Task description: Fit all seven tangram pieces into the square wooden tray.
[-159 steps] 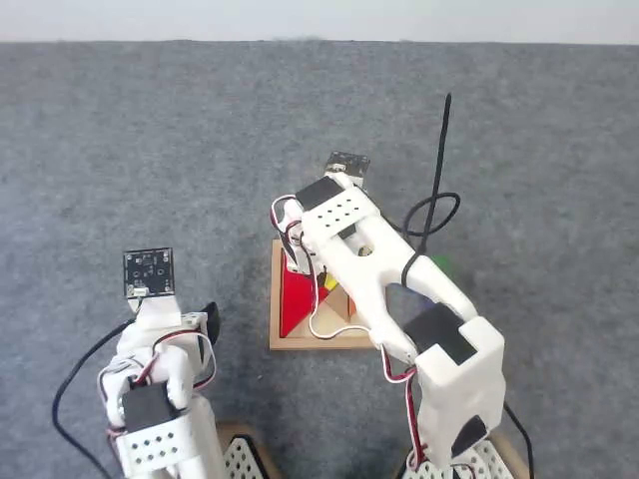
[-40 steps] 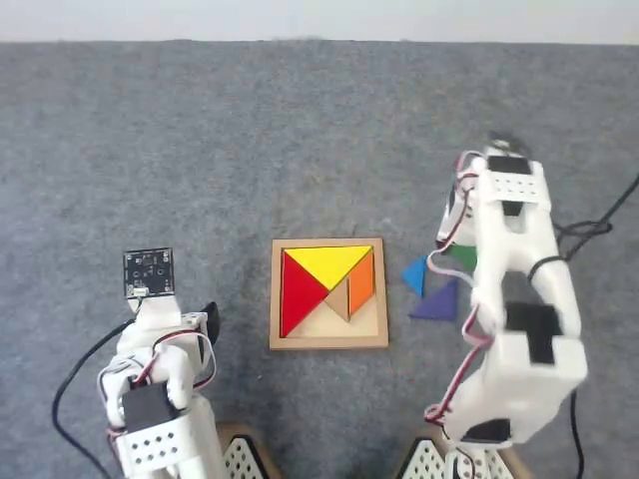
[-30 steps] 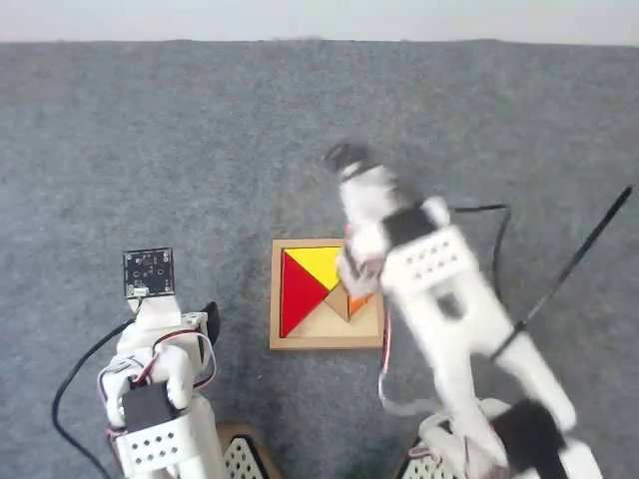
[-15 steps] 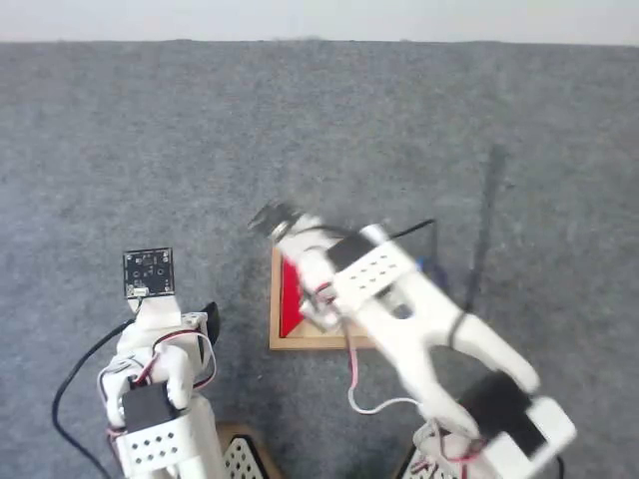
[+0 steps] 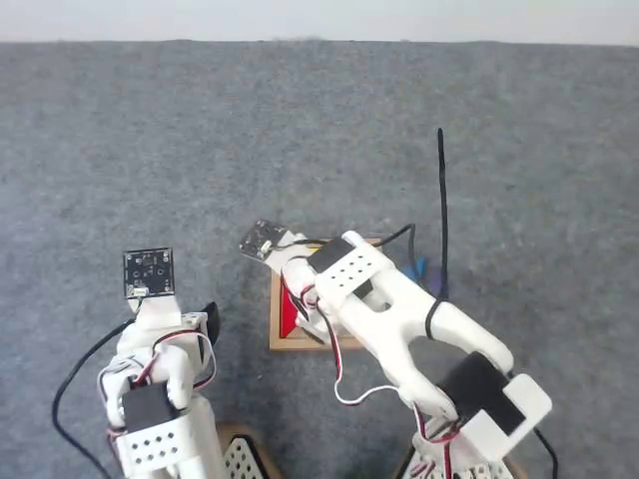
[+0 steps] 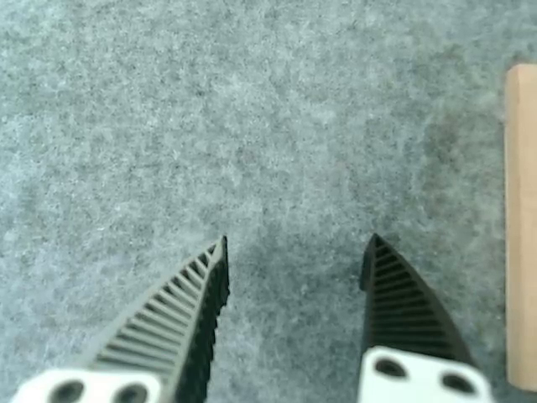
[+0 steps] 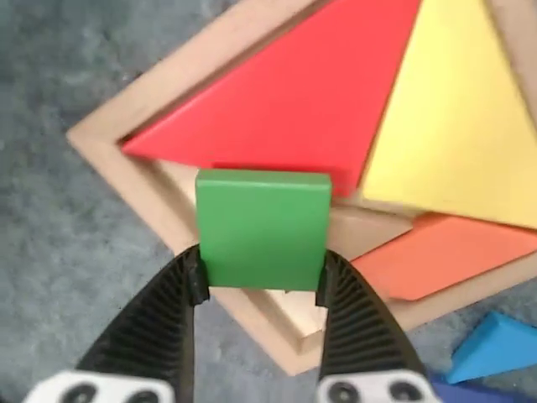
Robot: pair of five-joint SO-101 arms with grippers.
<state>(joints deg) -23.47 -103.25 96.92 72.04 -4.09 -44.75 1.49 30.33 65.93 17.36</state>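
Over the grey table [image 5: 150, 130], the right arm [image 5: 399, 309] is covering most of the tray [image 5: 290, 342] in high view; one corner w/ a red sliver is peeking out. Right wrist view is giving the inside: red triangle [image 7: 285, 101], yellow triangle [image 7: 453, 126] and orange piece [image 7: 436, 252] seated. The right gripper [image 7: 260, 277] is pinching the green square [image 7: 263, 227] over the tray's bare patch; contact hard to judge. The blue triangle [image 7: 491, 340] is lying outside, cut off. The left gripper [image 6: 298, 243] is hanging spread wide over the table.

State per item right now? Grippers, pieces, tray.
left gripper: open, empty, over the mat.
right gripper: shut on green square, over the tray.
green square: held, not laid in.
red triangle: seated in tray.
yellow triangle: seated in tray.
orange piece: seated in tray.
blue triangle: outside tray, on the mat.
tray: partly filled.
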